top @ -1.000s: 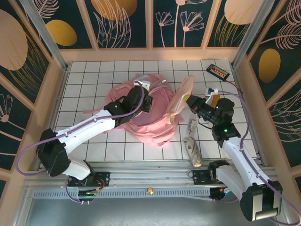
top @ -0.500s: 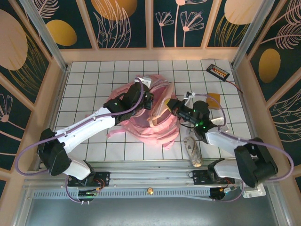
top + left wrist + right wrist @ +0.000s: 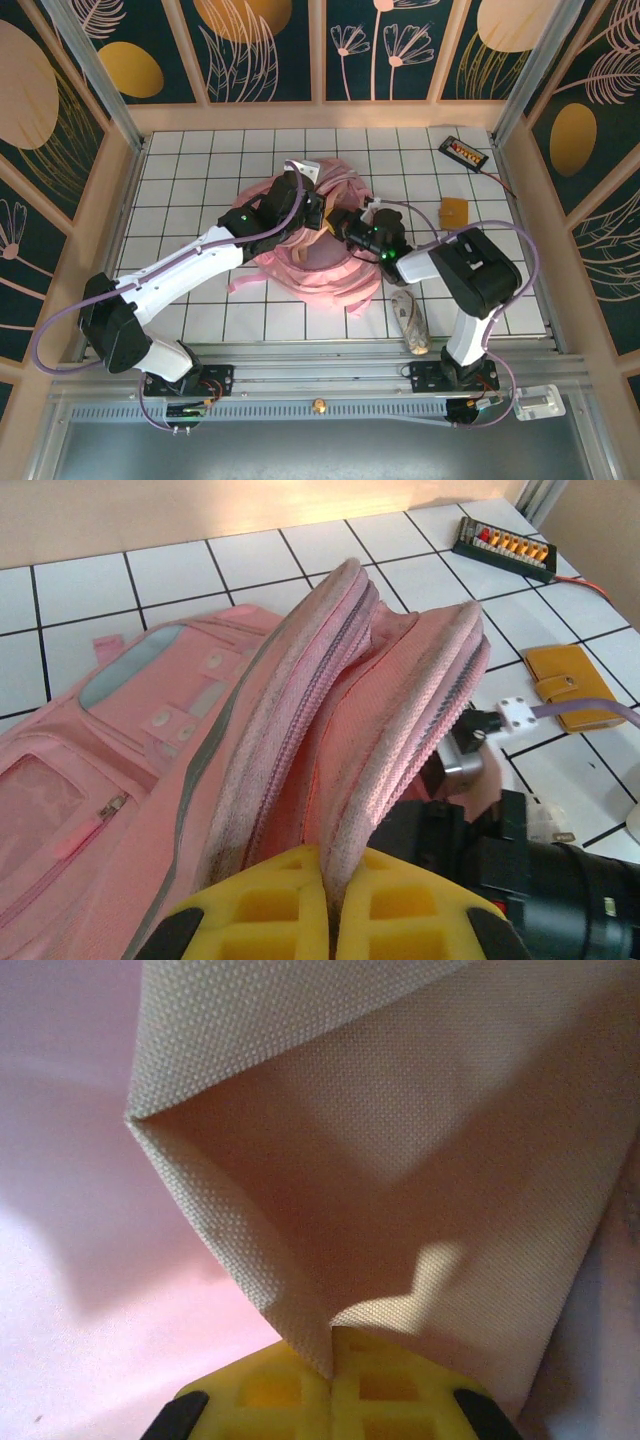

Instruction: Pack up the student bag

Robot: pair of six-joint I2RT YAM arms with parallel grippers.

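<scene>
Both gripping: left tool [image 3: 326, 875] on student bag [image 3: 150, 710] rim (zipper edge raised), right tool [image 3: 331, 1365] on beige cloth [image 3: 400, 1160].

Right arm [image 3: 480, 270] crowds the student bag [image 3: 320, 275]; tiles [image 3: 190, 170] leftward lie free.

Bag [image 3: 300, 680]: pink woven cloth, matt, fuzzy and grubby along seam edges; grey strip [image 3: 197, 770] on it smoother; window panel [image 3: 130, 670] slick plastic, faint sheen. My left gripper [image 3: 325, 865]: yellow plastic pads, matt. My right gripper [image 3: 330, 1355]: same yellow plastic. Beige cloth [image 3: 400, 1160]: coarse weave, matt. Table [image 3: 80, 580]: white tiles, smooth, glossy. Wallet [image 3: 575, 675]: tan, leather-like, smooth. My left arm [image 3: 180, 265]: white plastic shell, glossy
</scene>
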